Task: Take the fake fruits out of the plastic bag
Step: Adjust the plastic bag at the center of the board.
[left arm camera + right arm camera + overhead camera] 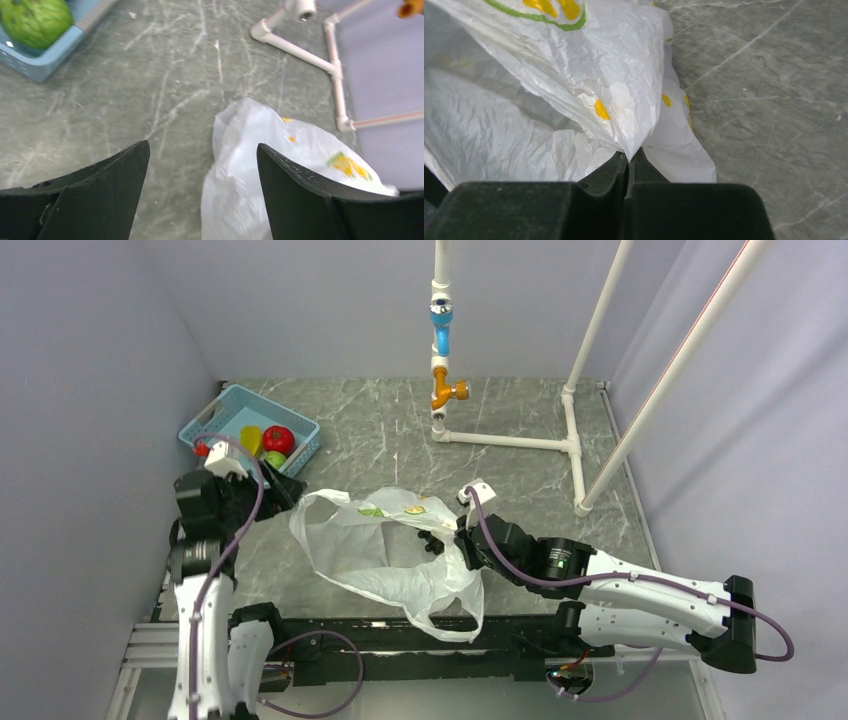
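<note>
Now right end effector (630, 152) pinches crinkly translucent plastic bag (574, 75); left end effector (202, 145) spread wide.

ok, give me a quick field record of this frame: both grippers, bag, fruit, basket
left gripper: open, empty, between the blue basket and the bag
right gripper: shut on a fold of the bag's film
plastic bag: crumpled, lying mid-table
blue basket: far left corner, apart from the bag
red fruit: in basket
yellow fruit: in basket, beside the red one
green fruit: in basket, near edge
bag contents: a cluster of small dark round fruit, seen through the opening
</note>
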